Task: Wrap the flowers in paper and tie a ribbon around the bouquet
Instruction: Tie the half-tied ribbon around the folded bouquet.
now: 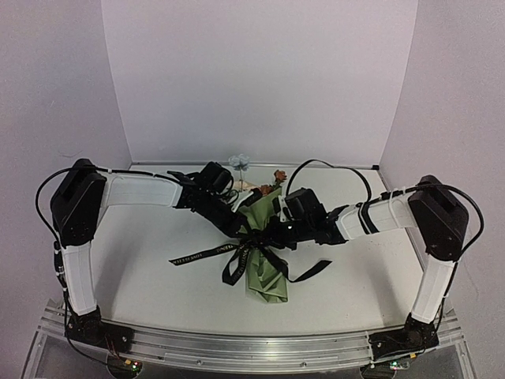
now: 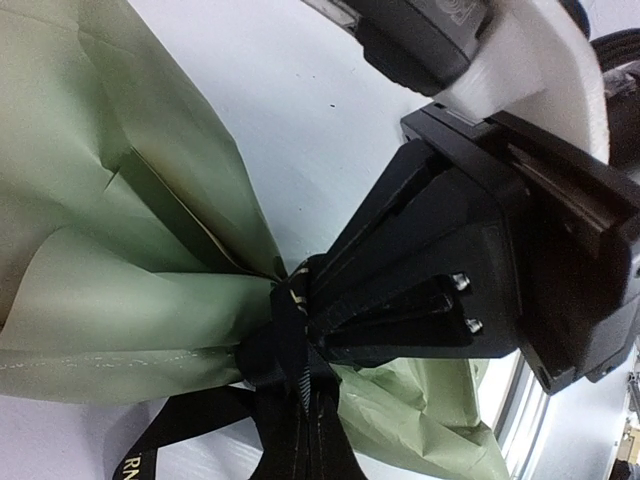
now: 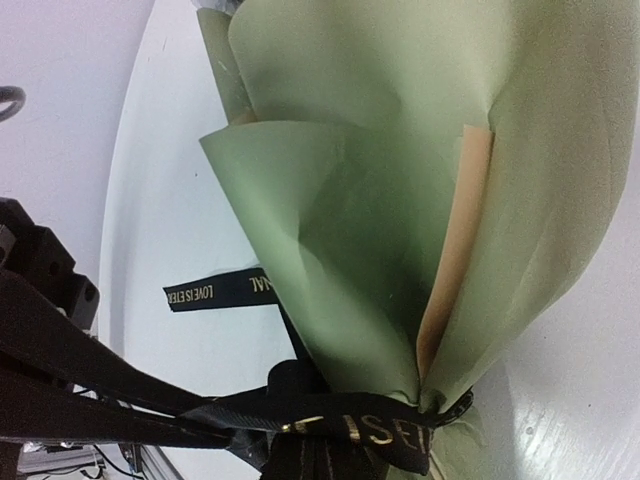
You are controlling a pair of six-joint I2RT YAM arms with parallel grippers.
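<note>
While the paper cone holds the flowers, blooms poking out, the left gripper and right gripper each clamp the ribbon at its waist.

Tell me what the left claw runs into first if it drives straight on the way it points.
The ribbon knotted round the bouquet, seemingly right at the left claw tips; just beyond sits the right claw. Depth is unclear.

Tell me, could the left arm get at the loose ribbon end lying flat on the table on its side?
Probably yes. That ribbon end lies on bare table with nothing across it. But the left gripper is shut at the knot, so it would have to let go first.
</note>
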